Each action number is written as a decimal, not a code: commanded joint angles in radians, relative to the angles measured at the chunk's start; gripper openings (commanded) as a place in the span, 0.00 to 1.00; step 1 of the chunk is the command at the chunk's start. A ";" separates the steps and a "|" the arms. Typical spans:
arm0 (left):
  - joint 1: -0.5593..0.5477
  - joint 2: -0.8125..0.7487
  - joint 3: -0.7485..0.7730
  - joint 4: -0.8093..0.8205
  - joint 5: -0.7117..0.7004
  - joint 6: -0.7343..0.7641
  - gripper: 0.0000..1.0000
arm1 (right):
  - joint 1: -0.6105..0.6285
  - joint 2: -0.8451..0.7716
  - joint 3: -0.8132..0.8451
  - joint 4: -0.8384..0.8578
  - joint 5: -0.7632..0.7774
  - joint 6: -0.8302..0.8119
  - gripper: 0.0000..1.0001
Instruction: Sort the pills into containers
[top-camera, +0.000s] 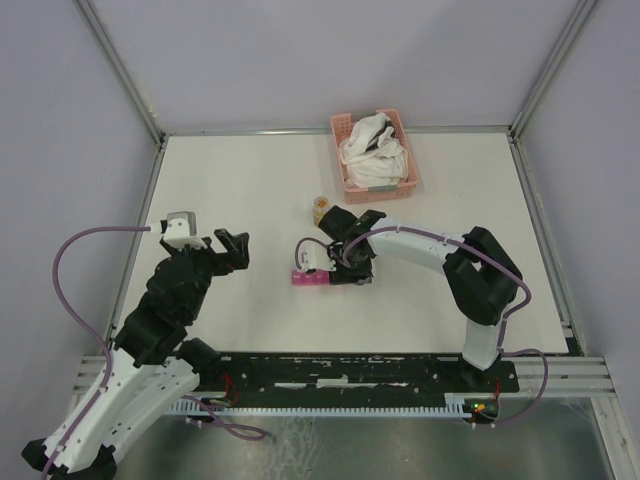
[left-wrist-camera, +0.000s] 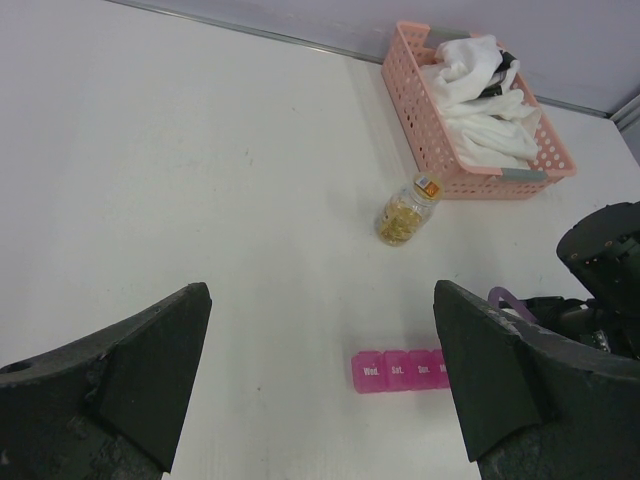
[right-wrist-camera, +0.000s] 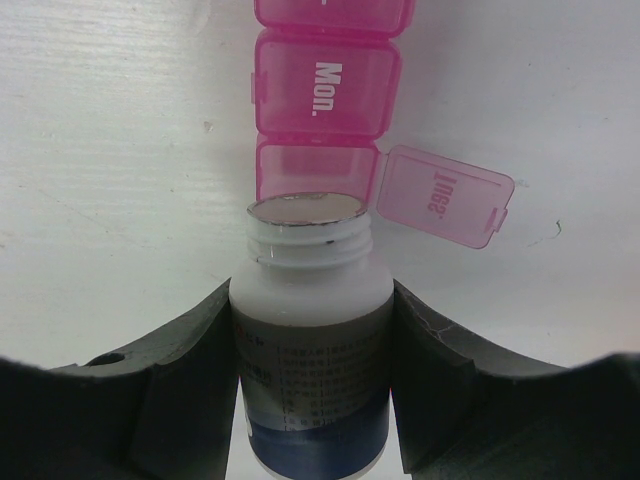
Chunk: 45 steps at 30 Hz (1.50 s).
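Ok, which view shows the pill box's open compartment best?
Right wrist: the open compartment sits centre frame, lid flipped aside, past the bottle. Top external shows only a sliver of the pill box; left wrist, only closed compartments.

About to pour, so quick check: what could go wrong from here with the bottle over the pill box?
1. The white plastic bottle, clamped in the right jaws, seems to have a silvery seal across its mouth; tipping may release nothing.
2. Its neck looks about as wide as the open compartment of the magenta plastic pill-box strip; pills could spill onto the table.
3. The left jaws stand open, away from the strip, so a nudge could shift it.
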 joint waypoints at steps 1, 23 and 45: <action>0.008 -0.006 0.003 0.029 0.004 0.038 0.99 | 0.010 0.008 0.047 -0.013 0.032 0.012 0.01; 0.009 -0.006 0.004 0.029 0.006 0.040 0.99 | 0.026 0.036 0.078 -0.043 0.084 0.021 0.01; 0.009 -0.006 0.002 0.030 0.007 0.040 0.99 | 0.034 0.041 0.099 -0.059 0.112 0.023 0.01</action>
